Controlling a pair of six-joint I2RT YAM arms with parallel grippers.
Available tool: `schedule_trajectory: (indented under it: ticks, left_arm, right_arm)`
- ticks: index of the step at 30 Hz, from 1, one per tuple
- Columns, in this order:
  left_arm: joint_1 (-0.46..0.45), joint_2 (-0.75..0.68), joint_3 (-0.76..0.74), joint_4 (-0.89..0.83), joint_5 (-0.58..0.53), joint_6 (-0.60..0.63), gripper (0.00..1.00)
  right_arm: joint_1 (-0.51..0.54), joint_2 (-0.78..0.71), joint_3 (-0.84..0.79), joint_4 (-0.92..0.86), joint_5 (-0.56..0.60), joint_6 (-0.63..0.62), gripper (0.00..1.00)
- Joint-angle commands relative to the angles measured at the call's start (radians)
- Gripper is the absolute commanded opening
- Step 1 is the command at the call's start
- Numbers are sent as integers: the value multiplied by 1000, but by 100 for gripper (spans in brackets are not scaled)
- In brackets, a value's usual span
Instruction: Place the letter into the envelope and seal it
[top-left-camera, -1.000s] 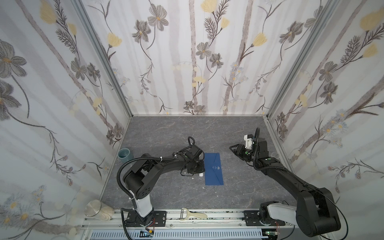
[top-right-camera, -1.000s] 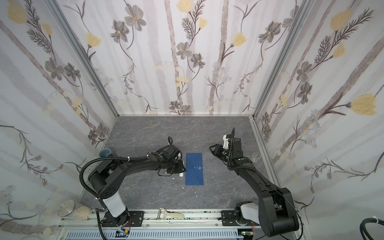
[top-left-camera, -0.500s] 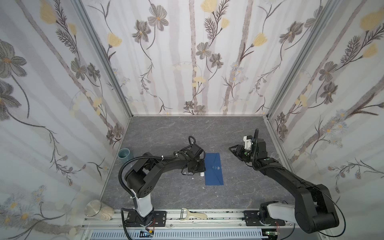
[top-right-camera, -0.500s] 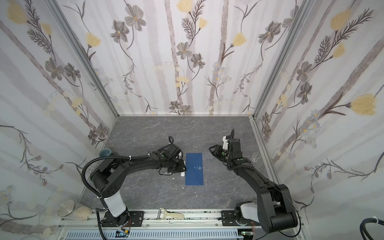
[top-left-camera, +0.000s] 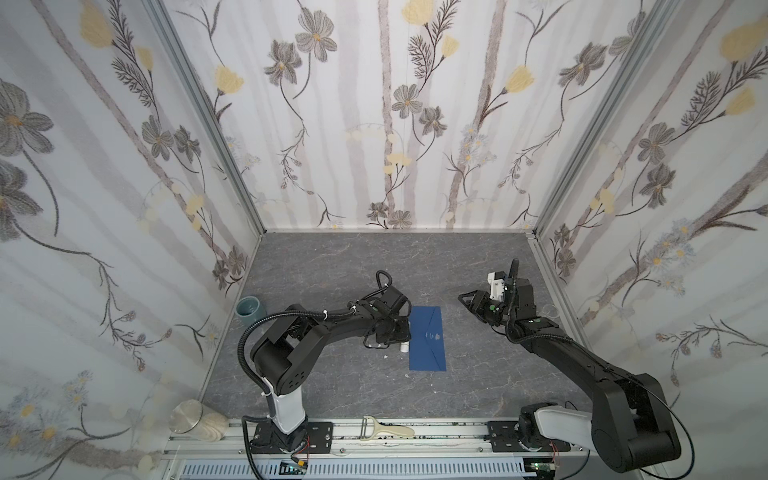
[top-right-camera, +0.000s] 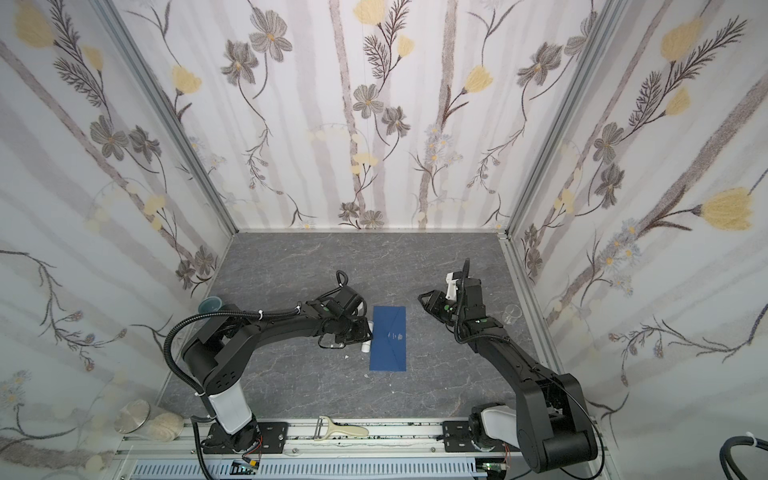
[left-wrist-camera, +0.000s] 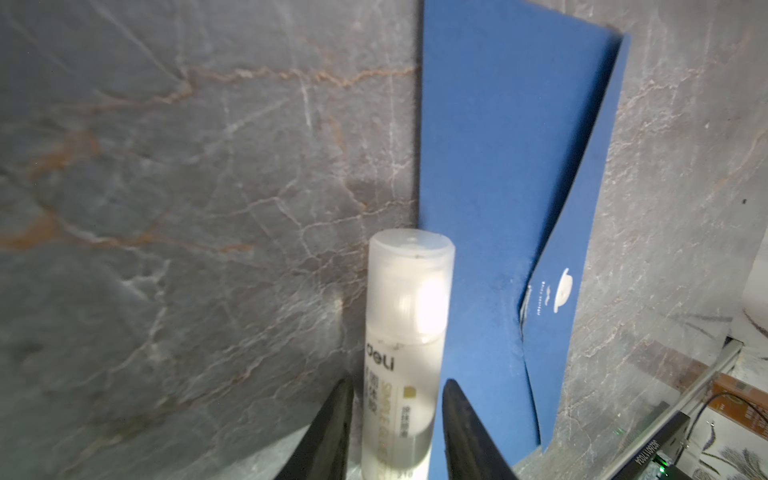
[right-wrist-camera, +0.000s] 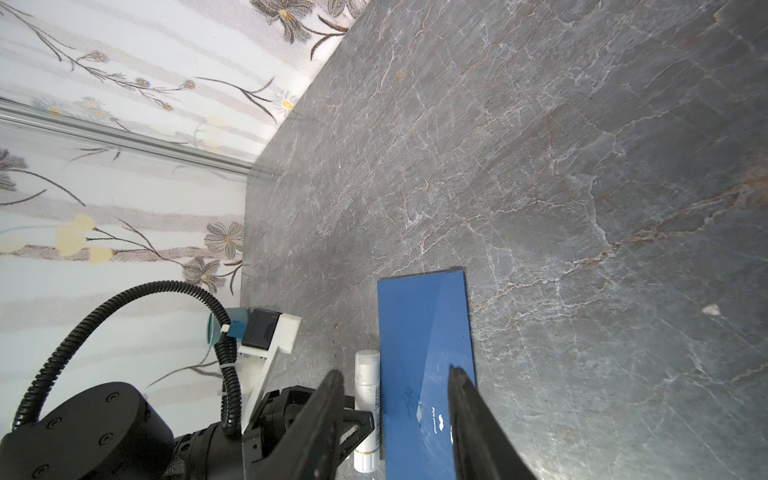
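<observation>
Left jaws: the left gripper (left-wrist-camera: 397, 384) stood a little apart, with a thin gap on each side of the glue stick (left-wrist-camera: 409, 299) lying between its fingers; it was not clamped on it.
Right jaws: the right gripper (right-wrist-camera: 395, 370) stood apart and empty, raised off the table (left-wrist-camera: 187, 166).
Beside the left jaws: the envelope (left-wrist-camera: 498, 145) lay flat, its long edge against or just beside the stick; which of the two could not be told.
Flap: the flap (left-wrist-camera: 582, 208) was folded down, but its tip by the pale mark (left-wrist-camera: 563, 289) looked slightly lifted.
Letter: the letter showed in no view and was judged to be inside the envelope.
Risk, stick: round and free, it could roll onto the envelope or be knocked by a retreating finger.
Risk, envelope: the finger nearest it could catch the edge and drag the paper.
Risk, seal: left unpressed, the lifted tip could spring up and the seal fail.
</observation>
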Motion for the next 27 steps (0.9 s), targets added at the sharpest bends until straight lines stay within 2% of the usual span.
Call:
schedule_trajectory:
  ticks: [1,16,20,27]
  left_arm:
    - [2,-24,5,-33,-45,-18,39]
    - [26,-139,-5,-33,-170,-6,41]
    - [42,-185,-4,-31,-227,23,41]
    - [101,-343,-4,15,-422,112,41]
  right_arm:
    - [1,-7,4,35,-13,3,43]
    - [1,-64,52,-28,13,-24,43]
    - [-1,-107,82,-92,74,-80,43]
    - [-26,-213,121,-157,221,-219,43]
